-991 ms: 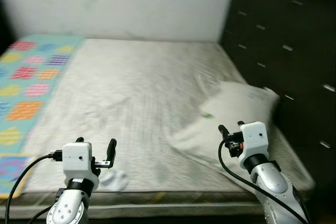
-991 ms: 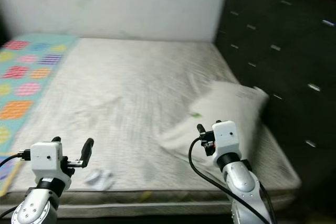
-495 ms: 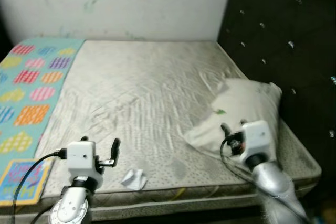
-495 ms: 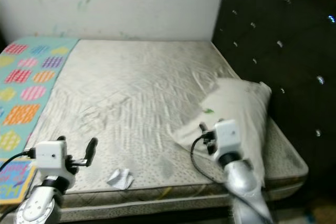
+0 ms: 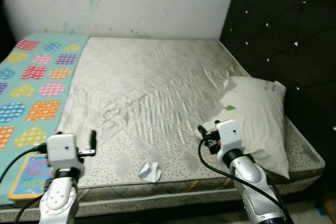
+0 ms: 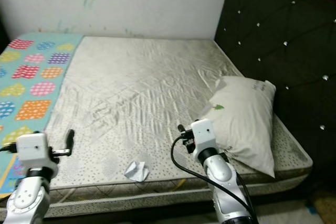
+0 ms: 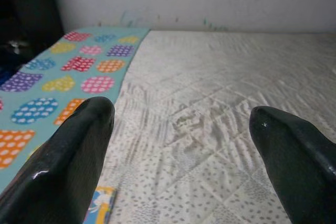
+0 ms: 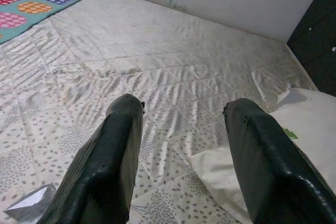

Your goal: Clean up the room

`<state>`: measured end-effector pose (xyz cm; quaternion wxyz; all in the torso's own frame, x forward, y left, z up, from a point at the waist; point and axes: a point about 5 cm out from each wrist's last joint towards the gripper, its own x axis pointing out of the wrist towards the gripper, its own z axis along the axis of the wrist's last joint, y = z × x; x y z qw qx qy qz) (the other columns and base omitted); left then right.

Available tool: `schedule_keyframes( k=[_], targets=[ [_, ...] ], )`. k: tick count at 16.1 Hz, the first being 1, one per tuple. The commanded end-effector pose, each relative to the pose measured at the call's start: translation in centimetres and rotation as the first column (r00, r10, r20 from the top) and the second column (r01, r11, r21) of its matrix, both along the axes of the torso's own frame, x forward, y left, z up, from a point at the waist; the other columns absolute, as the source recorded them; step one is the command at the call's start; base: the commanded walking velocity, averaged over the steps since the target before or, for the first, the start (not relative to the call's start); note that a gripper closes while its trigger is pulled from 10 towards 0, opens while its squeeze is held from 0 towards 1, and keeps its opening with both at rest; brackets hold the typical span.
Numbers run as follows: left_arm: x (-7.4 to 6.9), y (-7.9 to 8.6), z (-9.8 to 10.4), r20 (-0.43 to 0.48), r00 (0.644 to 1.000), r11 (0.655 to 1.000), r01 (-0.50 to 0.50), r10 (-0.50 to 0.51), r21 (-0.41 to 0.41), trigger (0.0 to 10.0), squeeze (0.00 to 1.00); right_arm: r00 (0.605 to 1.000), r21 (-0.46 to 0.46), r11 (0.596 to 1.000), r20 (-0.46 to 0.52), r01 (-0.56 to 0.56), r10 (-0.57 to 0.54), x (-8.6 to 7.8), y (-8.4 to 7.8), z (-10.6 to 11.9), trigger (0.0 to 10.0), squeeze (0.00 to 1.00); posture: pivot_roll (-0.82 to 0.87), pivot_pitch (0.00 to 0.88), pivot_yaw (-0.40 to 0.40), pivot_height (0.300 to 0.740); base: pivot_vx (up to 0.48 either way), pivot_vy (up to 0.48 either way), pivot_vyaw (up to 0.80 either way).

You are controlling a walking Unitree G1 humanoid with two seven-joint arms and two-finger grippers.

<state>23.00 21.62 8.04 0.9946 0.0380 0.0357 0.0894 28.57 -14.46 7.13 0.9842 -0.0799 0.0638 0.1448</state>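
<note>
Now you are looking down at a bed (image 5: 157, 93) with a pale quilted sheet, and the camera has pulled back and steadied over the last second: the blur is gone, and the near edge of the mattress and the headboard are still in view. The things on the bed have not moved; only your viewpoint has. That means you are set back far enough to pick a target.

At far left lies a teal blanket (image 5: 37, 77) printed with coloured hearts, and a colourful booklet (image 5: 29, 174) sits at its near corner. Your left gripper (image 5: 84, 142) hovers just above the near left edge of the bed, its fingers (image 7: 68, 156) spread wide and holding nothing.

Near the middle of the near edge lies a crumpled piece of white paper (image 5: 150, 170), the likeliest item to tidy first. It sits between your two grippers, closer to the right one.

Your right gripper (image 5: 207, 132) hovers just beside a white pillow (image 5: 257, 119), fingers (image 8: 110, 166) wide apart and empty. The pillow leans toward a dark tufted headboard (image 5: 283, 40) at far right.

The right wrist view catches a corner of the paper and the pillow's edge with its small green mark; the left wrist view shows blanket, sheet and the booklet's corner instead.
</note>
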Motion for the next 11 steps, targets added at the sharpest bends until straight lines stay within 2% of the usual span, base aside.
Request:
schedule_keyframes(
  k=[1,5,6,8,10,11],
  targets=[
    [-0.2,-0.7,-0.1,0.004,0.999,0.999,0.037,-0.037,-0.004,10.0,0.0,1.0,0.008,1.0,-0.007,-0.002,0.002,0.1,-0.2,-0.2,10.0,0.0,0.02,0.0,-0.064,0.74,0.0,0.0,0.0],
    [-1.2,-1.0,0.1,0.007,1.0,0.999,0.025,-0.024,-0.029,10.0,0.0,0.999,0.076,0.997,0.013,0.029,-0.03,0.4,-0.8,1.2,10.0,0.0,0.02,0.0,-0.071,0.74,0.0,0.0,0.0],
    [-1.2,-1.0,0.3,0.01,1.0,0.999,0.018,-0.017,-0.036,10.0,0.0,1.0,0.072,0.997,-0.007,0.013,-0.012,0.1,-0.7,1.1,10.0,0.0,0.01,0.0,-0.081,0.74,0.0,0.0,0.0],
    [-1.1,-0.8,0.6,0.028,1.0,0.999,0.001,0.001,-0.04,10.0,0.0,0.999,-0.001,0.999,-0.002,-0.053,0.053,-0.5,-0.7,0.9,10.0,0.0,-0.01,0.0,-0.116,0.74,0.0,0.0,0.0],
    [-1.2,-0.9,0.4,0.031,0.999,0.998,-0.02,0.022,-0.056,10.0,0.0,0.998,-0.014,0.998,-0.02,-0.061,0.061,-0.7,-1.3,0.8,10.0,0.0,-0.01,0.0,-0.132,0.74,0.0,0.0,0.0],
    [-1.6,-1.6,0.2,0.028,0.999,0.997,-0.032,0.034,-0.075,10.0,0.0,0.997,-0.02,0.997,-0.04,-0.072,0.071,-1.0,-1.9,0.7,10.0,0.0,-0.01,0.0,-0.166,0.74,0.0,0.0,0.0]
  ],
)
